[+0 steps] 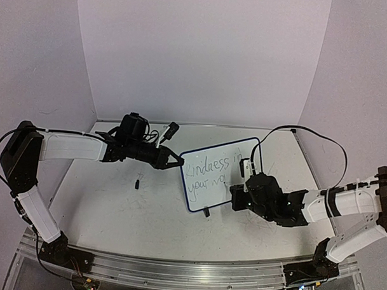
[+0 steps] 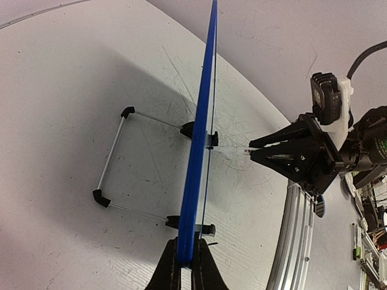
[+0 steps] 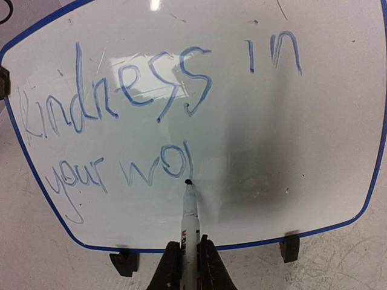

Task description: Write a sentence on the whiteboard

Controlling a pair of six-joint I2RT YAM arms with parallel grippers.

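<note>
The whiteboard point(image 1: 218, 174) stands upright mid-table on two black clip feet, blue-framed. My left gripper point(image 1: 177, 162) is shut on its left edge; the left wrist view shows the board point(image 2: 199, 139) edge-on between the jaws point(image 2: 186, 266). The sentence point(image 3: 151, 115) reads "Kindness in" on the first line and "your wo" plus one vertical stroke on the second. My right gripper point(image 3: 188, 260) is shut on a white marker point(image 3: 190, 217), whose dark tip touches the board at the foot of that stroke. The right gripper shows in front of the board in the top view point(image 1: 242, 194).
A small black marker cap point(image 1: 137, 181) lies on the table left of the board. The board's wire stand point(image 2: 112, 160) rests flat behind it. An aluminium rail point(image 1: 176, 272) runs along the near table edge. White walls enclose the back and sides.
</note>
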